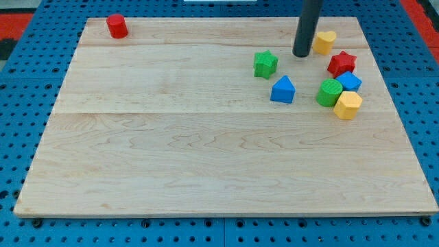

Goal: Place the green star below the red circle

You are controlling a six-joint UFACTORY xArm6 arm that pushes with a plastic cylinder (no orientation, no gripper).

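Eight blocks on the wooden board [206, 158] right now, and the one that matters, the green star [265, 64], is sitting up in the view's upper right area, standing on its own with bare wood all round it. The rod's tip [302, 54] is just to the view's right of it and a touch higher, close but not touching as far as I can see. No jaws on this rig at all, it's just a straight dark rod, so nothing is clamped or let go. The red circle [116, 26] is way off in the view's top left corner, well apart from everything else, about half the width of the board away from the star. Just below and right of the star there's a blue triangle-ish block [282, 90], near it but with a gap. Right behind the rod on the view's right is a yellow block [325, 42], looks kind of heart shaped, and it's so close to the rod I can't tell if they touch. Then over by the right edge there's a tight little bunch: a red star [341, 63] on top, a blue block [349, 81] just under it, a green round block [329, 92] to the left of that, and a yellow hexagon-looking block [348, 105] at the bottom, all pretty much touching. Around the board is blue pegboard [27, 110].
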